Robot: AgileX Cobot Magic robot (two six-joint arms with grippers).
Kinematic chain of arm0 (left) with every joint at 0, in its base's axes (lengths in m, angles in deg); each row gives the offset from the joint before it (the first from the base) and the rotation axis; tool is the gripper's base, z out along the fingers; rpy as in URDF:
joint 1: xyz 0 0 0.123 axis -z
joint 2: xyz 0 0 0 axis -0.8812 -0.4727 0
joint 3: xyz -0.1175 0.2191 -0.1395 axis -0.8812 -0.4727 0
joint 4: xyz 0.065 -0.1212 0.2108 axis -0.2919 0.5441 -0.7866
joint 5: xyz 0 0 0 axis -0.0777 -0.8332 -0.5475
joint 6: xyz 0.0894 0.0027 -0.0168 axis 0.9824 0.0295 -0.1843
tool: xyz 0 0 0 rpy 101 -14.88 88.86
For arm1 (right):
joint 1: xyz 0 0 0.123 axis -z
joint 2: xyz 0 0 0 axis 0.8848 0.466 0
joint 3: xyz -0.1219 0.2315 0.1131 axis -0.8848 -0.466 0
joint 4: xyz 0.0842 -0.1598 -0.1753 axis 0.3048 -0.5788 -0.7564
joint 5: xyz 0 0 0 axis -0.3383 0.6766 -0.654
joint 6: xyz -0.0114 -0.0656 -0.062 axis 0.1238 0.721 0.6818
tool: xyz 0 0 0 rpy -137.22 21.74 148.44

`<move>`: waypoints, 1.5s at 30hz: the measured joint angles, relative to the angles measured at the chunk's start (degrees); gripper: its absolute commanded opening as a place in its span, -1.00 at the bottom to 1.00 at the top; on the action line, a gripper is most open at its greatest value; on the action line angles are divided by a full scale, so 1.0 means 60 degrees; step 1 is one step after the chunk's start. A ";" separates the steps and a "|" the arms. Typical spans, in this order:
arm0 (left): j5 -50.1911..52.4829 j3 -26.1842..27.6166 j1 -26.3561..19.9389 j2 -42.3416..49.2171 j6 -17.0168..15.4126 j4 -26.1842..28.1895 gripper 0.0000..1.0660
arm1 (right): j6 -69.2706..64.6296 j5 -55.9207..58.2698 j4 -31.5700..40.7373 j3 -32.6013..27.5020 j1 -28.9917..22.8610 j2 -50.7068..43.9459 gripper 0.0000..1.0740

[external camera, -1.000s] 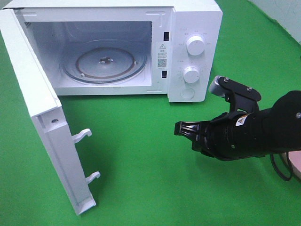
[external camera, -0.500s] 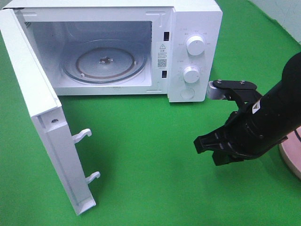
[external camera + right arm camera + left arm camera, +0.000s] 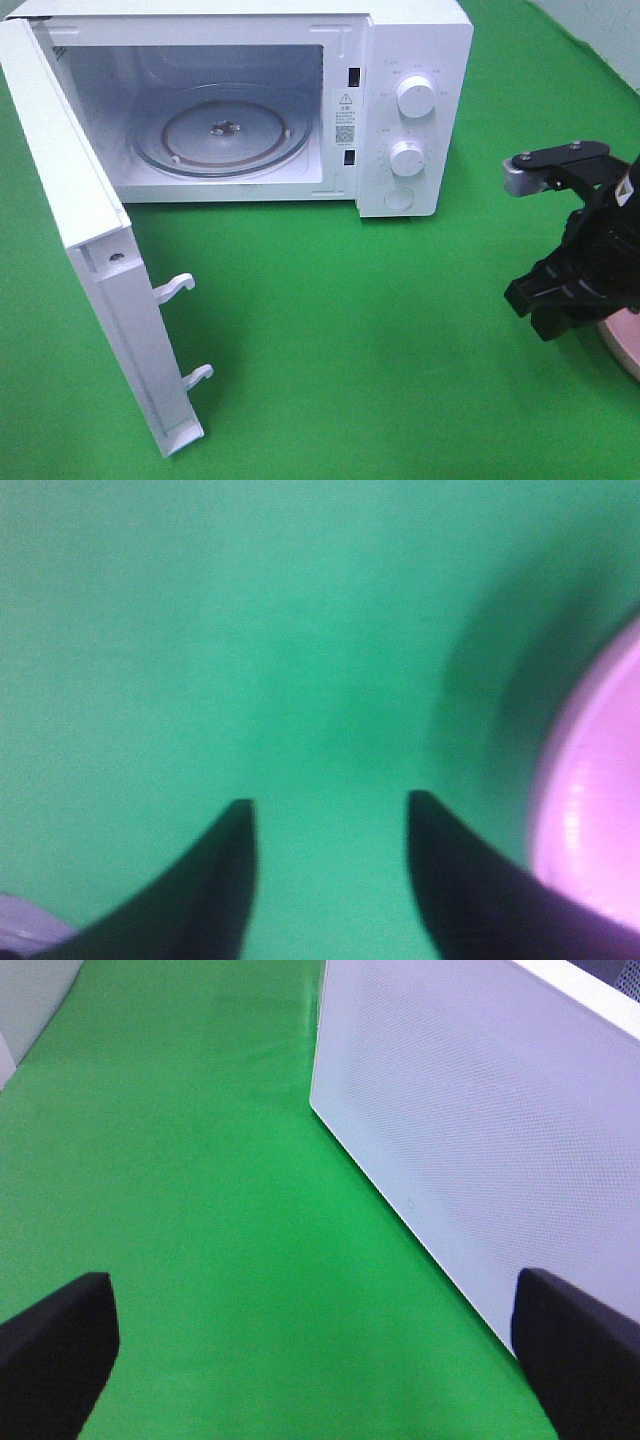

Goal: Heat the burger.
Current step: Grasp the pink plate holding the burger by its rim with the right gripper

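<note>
The burger is out of view in every frame. My right gripper [image 3: 530,300] hangs over the green cloth at the right edge of the exterior view, beside the pink plate [image 3: 625,348]. In the right wrist view its fingers [image 3: 225,870] stand apart, so it is open [image 3: 330,810] with only cloth between them, and the plate's rim [image 3: 590,810] lies close by one finger. My left gripper [image 3: 315,1310] is open and empty beside a white dotted panel [image 3: 470,1110]. It does not show in the exterior view.
The white microwave [image 3: 410,40] stands at the back with its door [image 3: 70,200] swung wide toward the front left. Its glass turntable [image 3: 220,135] is bare. Two knobs [image 3: 415,97] sit on its right panel. Green cloth [image 3: 330,330] covers the table.
My right arm has swung from the middle of the table to the right edge, next to the pink plate, and its fingers have spread apart. The microwave has not changed.
</note>
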 measured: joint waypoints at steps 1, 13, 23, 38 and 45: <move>0.0000 0.0000 0.0000 0.0000 0.0000 0.0000 0.87 | 0.0000 0.0000 -0.0210 0.0010 0.0258 -0.0267 0.63; 0.0000 0.0000 0.0000 0.0000 0.0000 0.0000 0.87 | 0.0000 0.0067 -0.0659 0.0010 0.1251 -0.0583 0.85; 0.0000 0.0000 0.0000 0.0000 0.0000 0.0000 0.87 | 0.0000 -0.0239 -0.0716 0.0010 0.1872 0.0286 0.78; 0.0000 0.0000 0.0000 0.0000 0.0000 0.0000 0.87 | 0.0000 -0.1261 -0.0859 0.0019 0.2110 0.1891 0.71; 0.0000 0.0000 0.0000 0.0000 0.0000 0.0000 0.87 | 0.0000 -0.1748 -0.0879 0.0019 0.2435 0.2273 0.66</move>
